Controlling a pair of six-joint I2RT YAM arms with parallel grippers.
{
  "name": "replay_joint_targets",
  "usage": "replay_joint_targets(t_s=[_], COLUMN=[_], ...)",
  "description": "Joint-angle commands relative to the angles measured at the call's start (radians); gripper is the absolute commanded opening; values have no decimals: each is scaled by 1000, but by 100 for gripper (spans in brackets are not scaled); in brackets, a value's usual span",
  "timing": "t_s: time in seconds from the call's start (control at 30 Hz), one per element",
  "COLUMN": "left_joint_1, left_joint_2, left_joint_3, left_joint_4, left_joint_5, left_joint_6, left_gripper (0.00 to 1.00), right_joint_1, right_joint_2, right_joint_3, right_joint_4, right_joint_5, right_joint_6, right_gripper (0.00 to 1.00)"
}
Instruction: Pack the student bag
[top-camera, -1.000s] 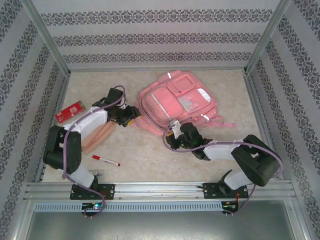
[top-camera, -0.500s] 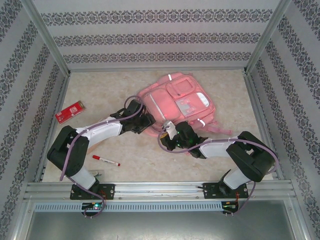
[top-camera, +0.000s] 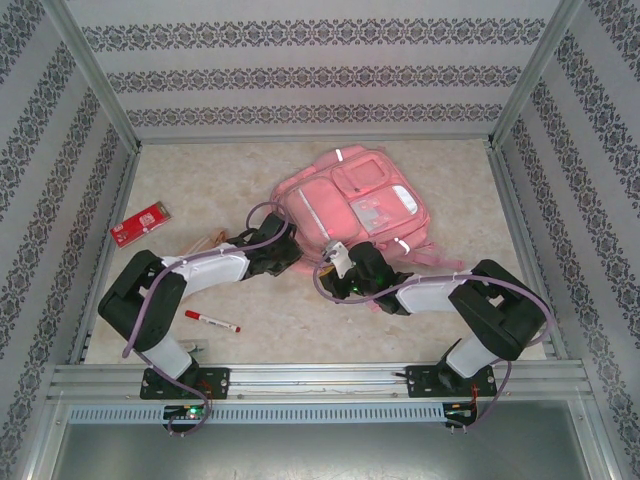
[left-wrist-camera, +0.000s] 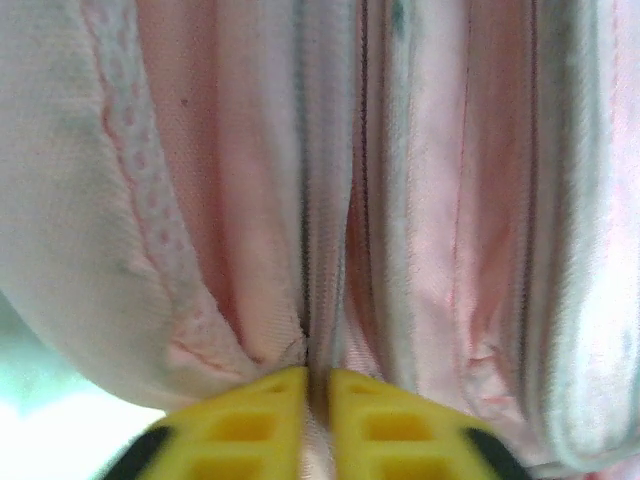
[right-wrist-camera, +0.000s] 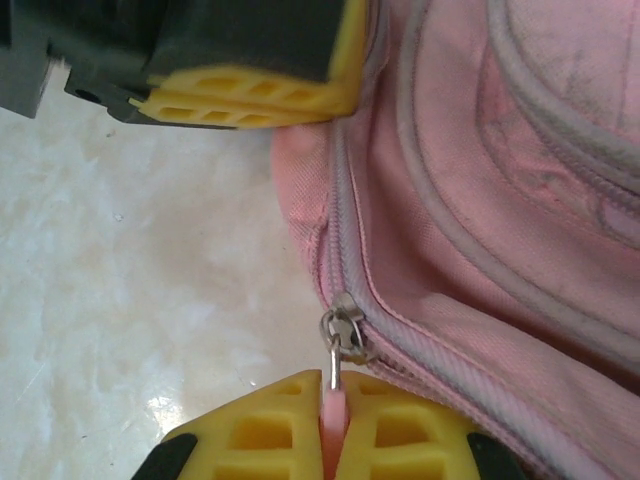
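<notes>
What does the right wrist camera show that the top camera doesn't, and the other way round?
Right wrist view adds close detail: the right gripper shut on the pink zipper pull, the metal slider just above it, and the left gripper against the fabric edge nearby. Top view adds layout: both arms reaching in, with the red card and red pen lying left of the bag. Shared: the student bag on the pale table.

Pink student bag (top-camera: 350, 205), red packet (top-camera: 138, 223), beige marbled table (top-camera: 200, 180)
</notes>
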Motion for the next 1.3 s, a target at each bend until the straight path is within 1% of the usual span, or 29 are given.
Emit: replay_joint_targets(t_s=[0.0,0.1,0.3,0.37,0.43,0.53,0.57,0.67,0.7,0.77,0.8,0.83,0.87,0.9,0.97,1.0,1.07,1.1,1.13,1.17,1.27], left_joint_1=[-3,10,74,111,139,168,170,169,169,169,169,163,150,131,64,33,0,-16,-30,-43,-73], left_joint_2=[44,32,-43,-73,-96,-118,-123,-122,-122,-135,-149,-169,-195,-221,-271,-279,-265,-249,-233,-214,-138], left_joint_3=[-3,17,61,72,68,45,39,21,18,13,8,3,-1,-2,0,3,17,23,28,30,49], left_joint_4=[-74,-108,-246,-291,-311,-314,-318,-319,-322,-307,-285,-261,-240,-237,-232,-224,-225,-233,-231,-221,-178], left_joint_5=[-63,-65,-93,-83,-65,-38,-38,-21,-10,63,108,149,159,134,44,16,3,-21,-49,-70,-99], left_joint_6=[71,149,302,352,387,417,423,439,438,426,406,369,325,279,186,149,94,64,42,14,-45], left_gripper=[0,0,0,0,0,0,0,0,0,1,12,28,40,46,64,66,69,70,79,81,82], right_joint_1=[-37,-100,-181,-230,-278,-328,-341,-367,-364,-345,-341,-337,-331,-324,-292,-271,-230,-213,-200,-189,-165], right_joint_2=[-46,-62,-74,-67,-63,-59,-55,-40,-40,-49,-55,-62,-68,-72,-76,-79,-80,-78,-77,-74,-63], right_joint_3=[24,18,31,35,27,20,14,21,33,42,40,36,36,38,57,70,93,102,108,115,132], right_joint_4=[-61,-126,-293,-323,-316,-309,-300,-313,-327,-321,-305,-278,-254,-241,-223,-223,-224,-222,-221,-217,-221], right_joint_5=[21,62,197,236,246,283,280,290,291,276,259,224,183,149,69,46,16,8,0,-12,-40], right_joint_6=[7,67,75,105,163,260,297,393,392,367,365,361,353,350,322,304,275,269,266,262,249], right_gripper=[0,0,0,0,0,1,4,4,3,2,1,0,0,0,0,0,0,0,0,0,0])
